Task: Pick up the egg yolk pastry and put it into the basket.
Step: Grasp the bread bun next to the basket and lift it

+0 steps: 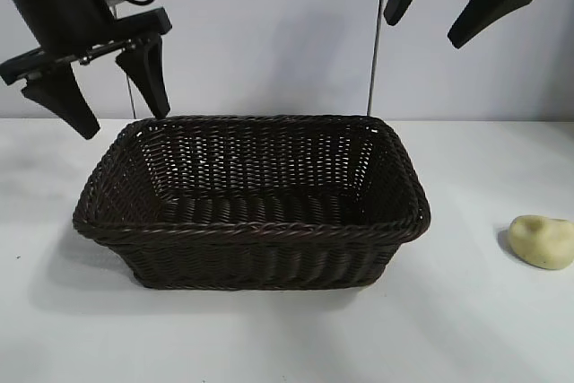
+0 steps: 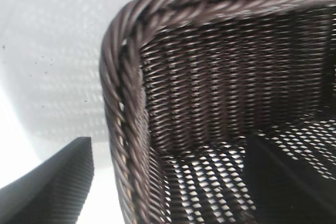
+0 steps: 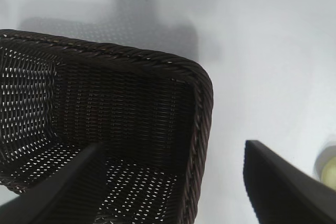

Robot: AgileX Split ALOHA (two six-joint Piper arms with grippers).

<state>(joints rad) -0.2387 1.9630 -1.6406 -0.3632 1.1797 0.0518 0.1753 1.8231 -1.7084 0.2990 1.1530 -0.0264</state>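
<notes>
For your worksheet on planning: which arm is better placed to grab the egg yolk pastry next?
Right. The egg yolk pastry lies right of the basket, nearer the open right pincer; the left pincer hangs over the basket's far-left corner.

A corner of the basket (image 2: 157, 129) fills most of the left wrist view, its thick braided rim (image 2: 118, 77) curving round the bend and running on along the far side. Inside, the woven wall slopes down to a floor with light showing through the gaps. The white bench (image 2: 52, 51) lies outside the corner. The left gripper (image 2: 168, 187) is spread wide, one dark finger (image 2: 52, 192) over the bench, the other over the basket's inside.
</notes>
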